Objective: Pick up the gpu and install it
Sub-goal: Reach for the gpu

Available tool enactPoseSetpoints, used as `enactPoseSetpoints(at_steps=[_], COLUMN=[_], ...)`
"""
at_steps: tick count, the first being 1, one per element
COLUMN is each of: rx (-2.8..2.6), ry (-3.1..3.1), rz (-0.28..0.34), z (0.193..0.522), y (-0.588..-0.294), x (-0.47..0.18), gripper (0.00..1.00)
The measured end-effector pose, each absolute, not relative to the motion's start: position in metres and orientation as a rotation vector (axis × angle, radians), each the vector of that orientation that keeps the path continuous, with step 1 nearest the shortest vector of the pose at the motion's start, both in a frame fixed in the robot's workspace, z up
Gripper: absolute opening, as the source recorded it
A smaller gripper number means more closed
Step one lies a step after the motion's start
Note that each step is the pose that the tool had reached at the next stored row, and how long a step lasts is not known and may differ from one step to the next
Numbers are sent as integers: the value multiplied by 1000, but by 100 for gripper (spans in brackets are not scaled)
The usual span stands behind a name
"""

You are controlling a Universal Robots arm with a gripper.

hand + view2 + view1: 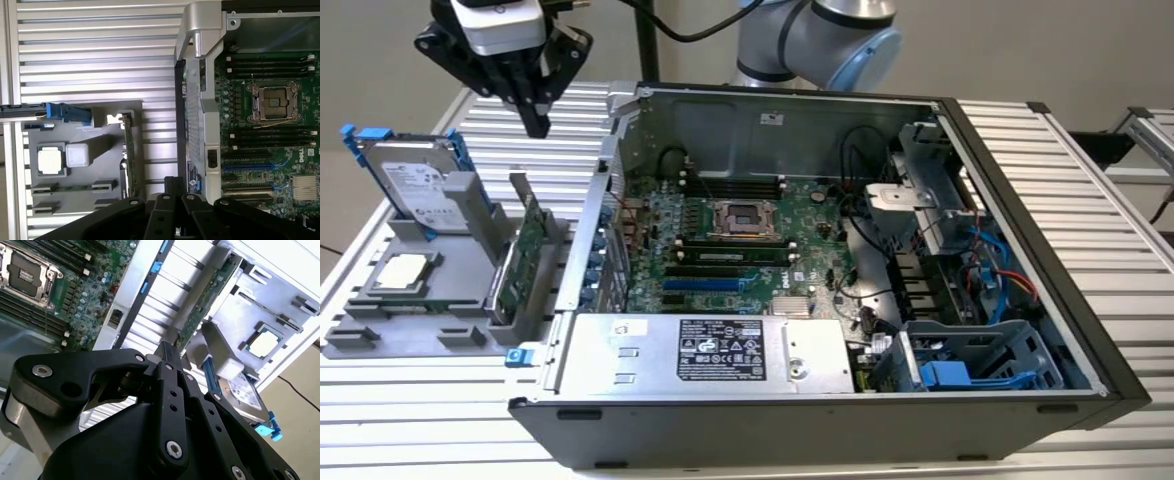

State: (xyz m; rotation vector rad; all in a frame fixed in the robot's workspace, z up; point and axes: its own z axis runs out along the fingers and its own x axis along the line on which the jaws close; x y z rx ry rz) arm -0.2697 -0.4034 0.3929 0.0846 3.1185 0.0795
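Standing on edge at the exterior view's left, a silver hard drive with blue clips is resting in a grey parts holder on the slatted metal table. A small square CPU chip is lying flat in the holder near it. Further right, the gpu is sitting upright in a slot along the holder's edge, just beside the computer case but outside it, with its green face turned toward the case. The gripper is hanging above the gpu, clear of it. It is pointing down with its fingers pressed together and gripping nothing. In the first wrist view its tip is showing between the gpu's thin green edge and the case wall. To the right, the case is lying open on its side, exposing the green motherboard, the silver power supply and, at the far right, a blue-tabbed drive cage.
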Motion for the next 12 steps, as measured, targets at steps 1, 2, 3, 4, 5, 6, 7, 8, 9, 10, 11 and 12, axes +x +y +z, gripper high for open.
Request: enactPoseSetpoints(at_steps=[1,2,3,4,5,6,7,8,9,10,11,12], rx=[84,84,84,83,83,83,82,82,82,82,82,81], ry=[3119,3118,3119,3119,3119,3119,3119,3119,3119,3119,3119,3119], rz=[80,80,80,81,81,81,81,82,82,82,82,83], z=[393,393,393,393,393,393,393,393,393,393,393,393], y=[-404,-404,-404,-405,-405,-405,-406,-406,-406,-406,-407,-407], x=[-271,-272,-273,-274,-275,-277,-278,-279,-281,-282,-284,-285], gripper=[0,0,0,0,0,0,0,0,0,0,0,0])
